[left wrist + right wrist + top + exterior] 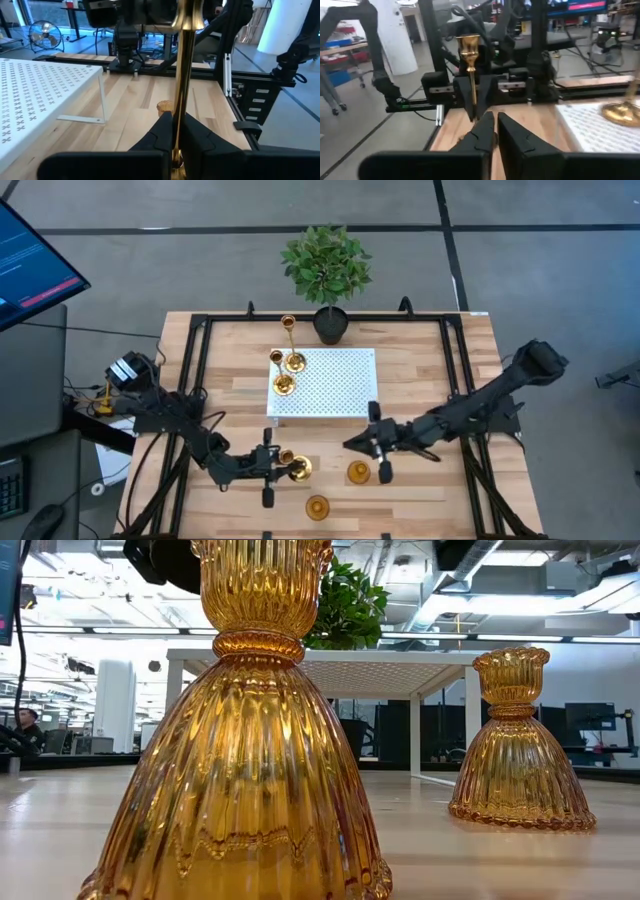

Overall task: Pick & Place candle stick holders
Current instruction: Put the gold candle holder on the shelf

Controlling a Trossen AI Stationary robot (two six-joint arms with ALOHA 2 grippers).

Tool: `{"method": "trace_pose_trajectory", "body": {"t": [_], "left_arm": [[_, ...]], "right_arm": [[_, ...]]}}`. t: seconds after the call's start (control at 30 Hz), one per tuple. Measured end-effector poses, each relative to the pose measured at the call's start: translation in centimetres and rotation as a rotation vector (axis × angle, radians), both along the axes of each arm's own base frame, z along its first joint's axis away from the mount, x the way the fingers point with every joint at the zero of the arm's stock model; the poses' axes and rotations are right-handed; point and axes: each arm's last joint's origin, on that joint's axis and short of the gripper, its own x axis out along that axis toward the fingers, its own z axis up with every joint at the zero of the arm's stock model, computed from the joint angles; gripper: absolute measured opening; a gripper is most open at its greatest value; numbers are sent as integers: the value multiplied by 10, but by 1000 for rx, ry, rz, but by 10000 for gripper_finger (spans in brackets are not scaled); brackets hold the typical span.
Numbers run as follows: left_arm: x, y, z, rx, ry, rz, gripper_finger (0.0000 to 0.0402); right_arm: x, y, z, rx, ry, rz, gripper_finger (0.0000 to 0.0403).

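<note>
Wooden table: tall candlestick holder between left end effector fingers.

1. Right gripper in the foreground, dark fingers close together, only a narrow slit between them, nothing held.
2. Beyond it, the left gripper faces the camera, clamped on the thin stem of a tall gold candle stick holder; holder upright, cup on top.
3. Wooden table below.
4. White perforated platform to one side, with a gold round base resting on it.
5. Black frame rails behind.
</note>
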Motion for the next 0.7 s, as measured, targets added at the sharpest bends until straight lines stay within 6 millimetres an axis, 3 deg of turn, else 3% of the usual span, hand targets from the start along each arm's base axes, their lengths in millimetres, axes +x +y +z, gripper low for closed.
{"method": "trace_pose_trajectory", "body": {"t": [0.4, 0.7], "left_arm": [[0, 0, -2, 8, 14, 0, 16], [0, 0, -2, 10, 15, 0, 15]], "right_arm": [[77, 16, -1, -29, -1, -56, 139], [113, 25, -8, -45, 54, 21, 182]]}}
